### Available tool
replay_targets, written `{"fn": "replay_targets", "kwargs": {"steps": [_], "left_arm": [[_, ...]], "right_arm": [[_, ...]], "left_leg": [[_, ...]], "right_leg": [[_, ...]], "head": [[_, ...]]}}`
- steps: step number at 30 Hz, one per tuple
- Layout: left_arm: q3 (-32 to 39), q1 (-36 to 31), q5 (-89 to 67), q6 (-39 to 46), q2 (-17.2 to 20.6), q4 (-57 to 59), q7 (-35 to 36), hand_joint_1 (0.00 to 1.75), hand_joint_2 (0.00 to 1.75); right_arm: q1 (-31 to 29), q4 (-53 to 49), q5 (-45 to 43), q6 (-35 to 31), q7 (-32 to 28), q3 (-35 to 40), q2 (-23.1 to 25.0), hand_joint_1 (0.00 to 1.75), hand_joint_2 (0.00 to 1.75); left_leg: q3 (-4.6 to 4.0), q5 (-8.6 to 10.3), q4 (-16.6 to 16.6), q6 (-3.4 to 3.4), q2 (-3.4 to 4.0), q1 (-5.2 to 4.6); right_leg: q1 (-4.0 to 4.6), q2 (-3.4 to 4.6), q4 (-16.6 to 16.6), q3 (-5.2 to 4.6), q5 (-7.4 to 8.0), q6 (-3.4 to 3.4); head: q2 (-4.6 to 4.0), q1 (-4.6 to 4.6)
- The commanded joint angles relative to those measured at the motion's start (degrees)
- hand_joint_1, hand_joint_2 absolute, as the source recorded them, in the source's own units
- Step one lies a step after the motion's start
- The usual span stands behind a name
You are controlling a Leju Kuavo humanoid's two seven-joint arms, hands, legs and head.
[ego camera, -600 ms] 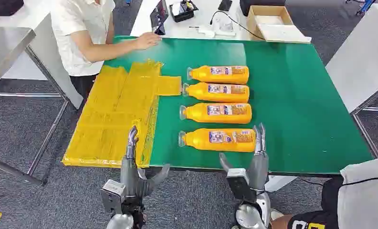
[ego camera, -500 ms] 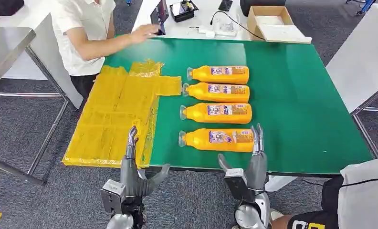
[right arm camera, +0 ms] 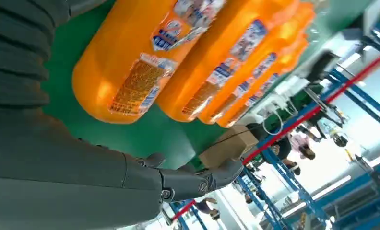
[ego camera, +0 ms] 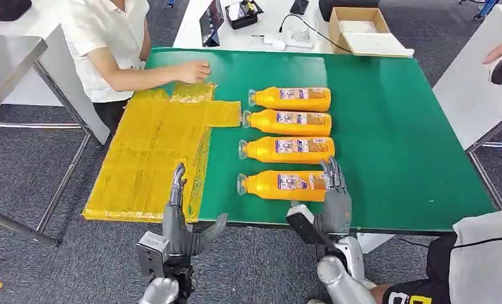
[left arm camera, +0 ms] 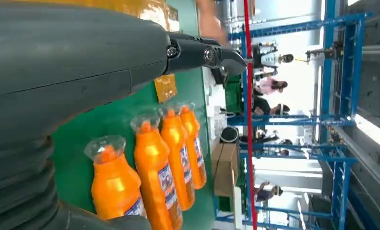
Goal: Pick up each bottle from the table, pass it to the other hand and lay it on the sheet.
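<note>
Four orange bottles lie on their sides in a column on the green tabletop (ego camera: pixel 394 126), long axes running 9 to 3 o'clock in the head view, clear caps pointing to 9 o'clock toward the yellow sheet (ego camera: pixel 153 158). The nearest bottle (ego camera: pixel 286 185) lies closest to the table's front edge; the second bottle (ego camera: pixel 289 150), third bottle (ego camera: pixel 289 122) and farthest bottle (ego camera: pixel 293 99) lie parallel beyond it, toward 12 o'clock, close together. The sheet is spread flat at 9 o'clock of the bottles, its near part overhanging the table's left side.

The right hand (ego camera: pixel 333 199) is raised at the front table edge, fingers pointing to 12 o'clock and spread, their tips over the base end of the nearest bottle; it holds nothing, and whether the tips touch the bottle cannot be told. The right wrist view shows that bottle's base just beside the hand.

The left hand (ego camera: pixel 184 228) stands at the front edge by the sheet's near corner, fingers extended toward 12 o'clock, thumb out to 3 o'clock, spread and empty.

A person's hand (ego camera: pixel 194 71) rests on the sheet's far end at 11 o'clock of the bottles.
</note>
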Motion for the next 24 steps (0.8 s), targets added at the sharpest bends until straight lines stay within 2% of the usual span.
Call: {"fn": "replay_targets", "kwargs": {"steps": [1,3,6,11,13,14,17,20,24], "left_arm": [[-0.25,-3.17,0.16,-0.77,-0.02,4.93,0.47,0.0,1.75],[-0.55,-3.31,-0.12,-1.04,0.1,4.85,0.79,0.0,1.75],[-1.09,-3.63,-0.41,-1.79,0.09,4.78,1.59,0.0,1.75],[-1.58,-3.32,-1.07,-2.76,0.31,3.93,2.81,0.0,1.75],[-1.36,-2.94,-1.05,-2.97,0.42,3.33,3.29,0.0,1.75],[-1.21,-2.59,-0.93,-3.41,0.53,2.67,3.99,0.0,1.75],[-1.21,-2.59,-0.93,-3.41,0.53,2.67,3.99,0.0,1.75],[-0.58,-1.66,-1.57,-3.75,0.63,1.38,4.59,0.0,1.75],[-0.35,-1.29,-1.8,-3.83,0.76,0.95,4.75,0.0,1.75]], "right_arm": [[-9.0,14.06,2.99,1.6,2.73,2.65,-2.27,0.0,1.75],[-9.68,15.19,4.24,2.14,3.73,3.33,-2.15,0.0,1.75],[-11.51,17.43,6.87,3.76,5.62,4.99,-1.95,0.0,1.75],[-14.46,20.95,14.87,7.34,12.93,9.7,-2.13,0.0,1.75],[-14.96,20.98,16.26,8.83,14.85,10.53,-2.22,0.0,1.75],[-15.07,20.53,16.48,10.63,15.8,10.77,-2.24,0.0,1.75],[-15.07,20.53,16.48,10.63,15.8,10.77,-2.24,0.0,1.75],[-14.41,17.79,18.31,15.28,18.56,12.63,-3.23,0.0,1.75],[-14.14,16.81,18.64,16.27,18.94,13.12,-3.71,0.0,1.75]], "left_leg": [[0.21,-0.03,-0.06,-0.06,0.05,0.02],[0.42,-0.12,-0.04,-0.13,0.05,0.05],[0.25,-0.08,-0.02,-0.08,0.1,0.03],[0.14,-0.03,-0.02,-0.05,0.05,0.01],[0.38,-0.11,-0.04,-0.1,0.13,0.04],[0.14,-0.03,-0.02,-0.05,0.07,0.01],[0.14,-0.03,-0.02,-0.06,0.02,0.02],[0.27,-0.1,-0.03,-0.09,0.06,0.04],[0.19,-0.09,0.0,-0.08,0.06,0.03]], "right_leg": [[0.03,0.03,-0.05,0.19,-0.02,-0.1],[0.07,0.02,-0.02,0.4,-0.12,-0.21],[0.04,0.09,-0.03,0.21,-0.05,-0.12],[0.02,0.04,-0.02,0.12,-0.01,-0.07],[0.06,0.1,-0.04,0.33,-0.07,-0.16],[0.03,0.06,-0.02,0.11,-0.01,-0.07],[0.03,0.01,-0.02,0.13,-0.02,-0.09],[0.05,0.05,-0.02,0.24,-0.08,-0.13],[0.04,0.04,0.02,0.17,-0.07,-0.12]], "head": [[0.0,0.02],[0.0,0.02],[0.0,0.02],[0.0,0.02],[0.0,0.0],[0.0,0.04],[0.0,0.02],[0.0,0.02],[0.0,0.02]]}}
